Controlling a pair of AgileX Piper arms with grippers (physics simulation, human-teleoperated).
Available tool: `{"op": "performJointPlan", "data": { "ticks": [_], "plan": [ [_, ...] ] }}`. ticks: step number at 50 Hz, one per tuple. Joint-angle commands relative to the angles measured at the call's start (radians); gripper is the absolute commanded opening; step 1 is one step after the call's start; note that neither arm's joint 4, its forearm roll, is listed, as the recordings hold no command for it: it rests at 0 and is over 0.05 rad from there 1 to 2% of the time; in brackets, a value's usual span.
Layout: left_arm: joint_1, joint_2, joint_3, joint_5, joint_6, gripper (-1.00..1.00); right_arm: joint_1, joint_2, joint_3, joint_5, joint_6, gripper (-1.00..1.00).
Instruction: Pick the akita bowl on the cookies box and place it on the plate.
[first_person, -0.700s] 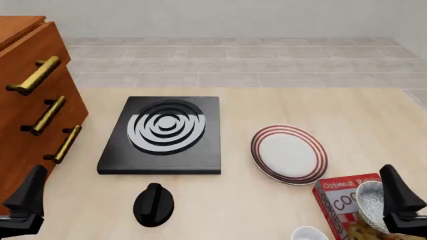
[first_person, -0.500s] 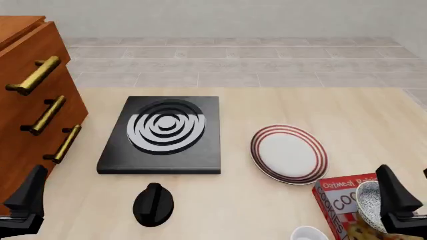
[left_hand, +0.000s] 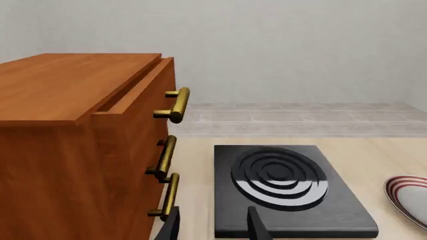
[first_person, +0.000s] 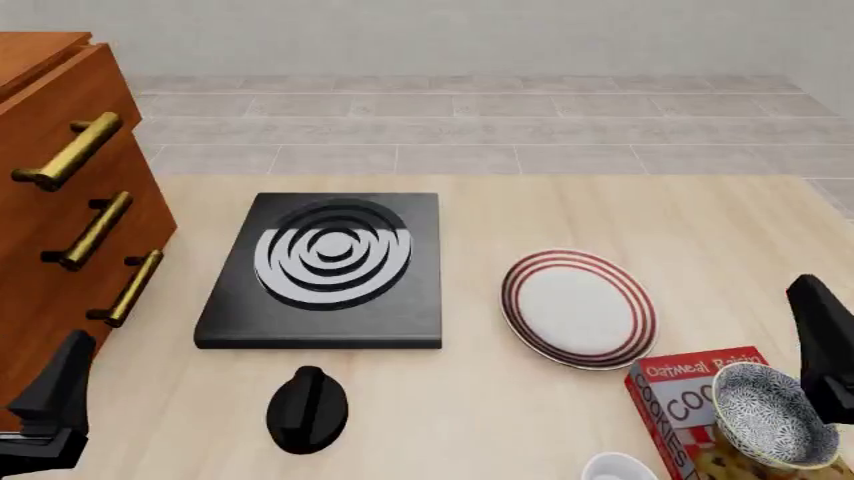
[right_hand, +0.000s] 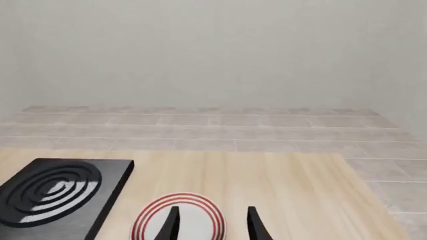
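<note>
The speckled akita bowl (first_person: 771, 416) stands upright on the red cookies box (first_person: 675, 399) at the near right of the table. The red-ringed plate (first_person: 578, 307) lies just beyond the box, to its left. One dark finger (first_person: 822, 340) of my right gripper rises at the right edge, beside the bowl and apart from it. In the right wrist view that gripper (right_hand: 212, 210) is open and empty, with the plate (right_hand: 155, 223) below its fingers. My left gripper (left_hand: 213, 211) is open and empty near the cabinet, at the near left.
A black square stove (first_person: 324, 268) with white rings sits mid-table. A black knob-shaped object (first_person: 307, 408) lies in front of it. A wooden drawer cabinet (first_person: 54, 200) with brass handles fills the left side. A plain white bowl (first_person: 619, 469) peeks in at the near edge.
My right gripper has shifted right and up, off the akita bowl, which now shows whole on the box. The left arm has not moved.
</note>
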Motion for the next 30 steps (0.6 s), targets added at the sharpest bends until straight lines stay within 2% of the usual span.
{"op": "performJointPlan", "data": {
  "ticks": [1, 3, 4, 5, 6, 7, 8, 9, 12, 14, 15, 16, 17, 18, 20, 22, 23, 24, 25, 29, 30],
  "plan": [
    [0.0, 0.0, 0.0, 0.0, 0.0, 1.0, -0.034, 0.133, -0.314, 0.176, 0.024, 1.0],
    [0.0, 0.0, 0.0, 0.0, 0.0, 1.0, -0.034, 0.158, -0.351, 0.201, 0.037, 1.0],
    [0.0, 0.0, 0.0, 0.0, 0.0, 1.0, -0.04, 0.193, -0.377, 0.221, 0.071, 1.0],
    [0.0, 0.0, 0.0, 0.0, 0.0, 1.0, -0.037, 0.206, -0.397, 0.235, 0.082, 1.0],
    [0.0, 0.0, 0.0, 0.0, 0.0, 1.0, -0.06, 0.257, -0.448, 0.277, 0.07, 1.0],
    [0.0, 0.0, 0.0, 0.0, 0.0, 1.0, -0.06, 0.257, -0.448, 0.277, 0.07, 1.0],
    [0.0, 0.0, 0.0, 0.0, 0.0, 1.0, -0.113, 0.304, -0.501, 0.329, 0.057, 1.0],
    [0.0, 0.0, 0.0, 0.0, 0.0, 1.0, -0.113, 0.304, -0.501, 0.329, 0.057, 1.0],
    [0.0, 0.0, 0.0, 0.0, 0.0, 1.0, -0.097, 0.309, -0.566, 0.4, 0.131, 1.0],
    [0.0, 0.0, 0.0, 0.0, 0.0, 1.0, -0.086, 0.311, -0.6, 0.457, 0.143, 1.0],
    [0.0, 0.0, 0.0, 0.0, 0.0, 1.0, -0.086, 0.311, -0.6, 0.457, 0.143, 1.0],
    [0.0, 0.0, 0.0, 0.0, 0.0, 1.0, -0.142, 0.303, -0.615, 0.475, 0.151, 1.0],
    [0.0, 0.0, 0.0, 0.0, 0.0, 1.0, -0.142, 0.303, -0.615, 0.475, 0.151, 1.0],
    [0.0, 0.0, 0.0, 0.0, 0.0, 1.0, -0.159, 0.32, -0.618, 0.492, 0.195, 1.0],
    [0.0, 0.0, 0.0, 0.0, 0.0, 1.0, -0.145, 0.351, -0.631, 0.522, 0.159, 1.0],
    [0.0, 0.0, 0.0, 0.0, 0.0, 1.0, -0.137, 0.38, -0.633, 0.547, 0.147, 1.0],
    [0.0, 0.0, 0.0, 0.0, 0.0, 1.0, -0.159, 0.386, -0.636, 0.554, 0.165, 1.0],
    [0.0, 0.0, 0.0, 0.0, 0.0, 1.0, -0.146, 0.397, -0.628, 0.565, 0.233, 1.0],
    [0.0, 0.0, 0.0, 0.0, 0.0, 1.0, -0.155, 0.397, -0.63, 0.567, 0.247, 1.0],
    [0.0, 0.0, 0.0, 0.0, 0.0, 1.0, -0.186, 0.423, -0.638, 0.589, 0.221, 1.0],
    [0.0, 0.0, 0.0, 0.0, 0.0, 1.0, -0.187, 0.433, -0.628, 0.601, 0.251, 1.0]
  ]
}}
